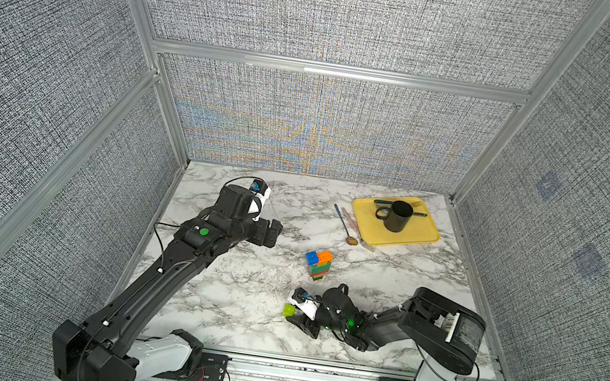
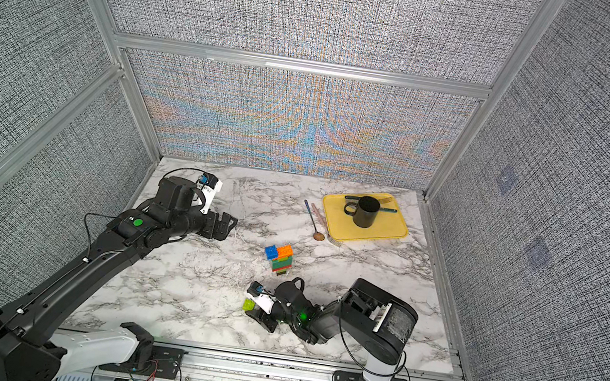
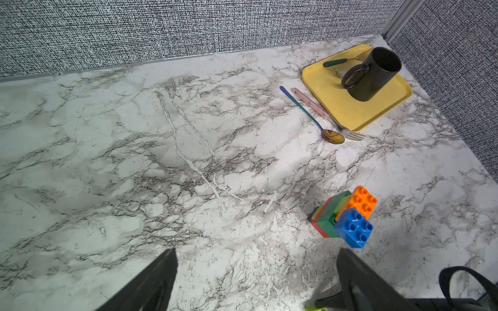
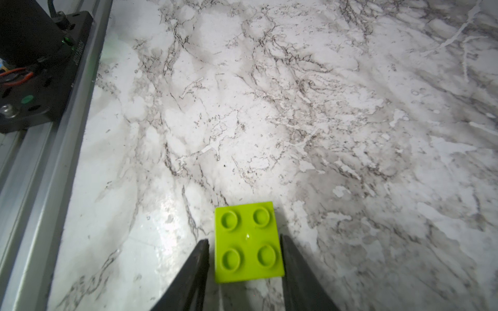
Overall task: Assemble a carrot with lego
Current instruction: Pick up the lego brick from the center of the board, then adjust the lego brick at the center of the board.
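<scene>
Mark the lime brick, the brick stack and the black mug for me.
lime brick (image 4: 248,242): right wrist view, studded top face.
brick stack (image 1: 318,269): a top view, green middle layer.
black mug (image 1: 397,222): a top view, outer wall.

The carrot (image 1: 318,265) stands upright on the counter (image 1: 240,292), well in front of the yellow tray (image 1: 409,240) and a little to its left. In both top views a blue and an orange four-stud brick sit side by side on top (image 2: 279,258). Below them the left wrist view (image 3: 343,215) shows lime, dark green and red layers over a dark foot. A loose lime lego brick (image 4: 248,242) lies studs up, farther from the tray than the carrot (image 1: 289,310).
</scene>
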Action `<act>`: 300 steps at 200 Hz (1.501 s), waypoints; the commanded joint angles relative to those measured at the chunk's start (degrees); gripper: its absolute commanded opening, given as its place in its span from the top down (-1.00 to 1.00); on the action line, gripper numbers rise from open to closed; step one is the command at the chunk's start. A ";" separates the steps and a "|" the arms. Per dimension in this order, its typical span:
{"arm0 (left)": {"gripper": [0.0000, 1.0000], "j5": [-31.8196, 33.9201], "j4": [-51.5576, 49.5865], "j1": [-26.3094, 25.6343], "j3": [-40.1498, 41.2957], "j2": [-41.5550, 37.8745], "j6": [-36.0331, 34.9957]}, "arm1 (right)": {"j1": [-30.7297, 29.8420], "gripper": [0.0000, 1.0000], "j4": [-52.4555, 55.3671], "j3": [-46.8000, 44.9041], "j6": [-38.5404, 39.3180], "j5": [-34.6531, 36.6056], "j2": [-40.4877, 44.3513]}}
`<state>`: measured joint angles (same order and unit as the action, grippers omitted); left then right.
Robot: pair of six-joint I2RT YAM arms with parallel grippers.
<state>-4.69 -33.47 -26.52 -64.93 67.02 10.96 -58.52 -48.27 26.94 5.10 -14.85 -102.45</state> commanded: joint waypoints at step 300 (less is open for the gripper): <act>-1.00 9.50 44.81 -21.57 24.44 16.95 -12.01 | 37.10 0.72 23.88 1.47 -16.18 -17.96 44.24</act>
<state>1.56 6.74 -48.01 -39.48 81.87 0.86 -21.56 -24.82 28.40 -10.35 -31.97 -58.19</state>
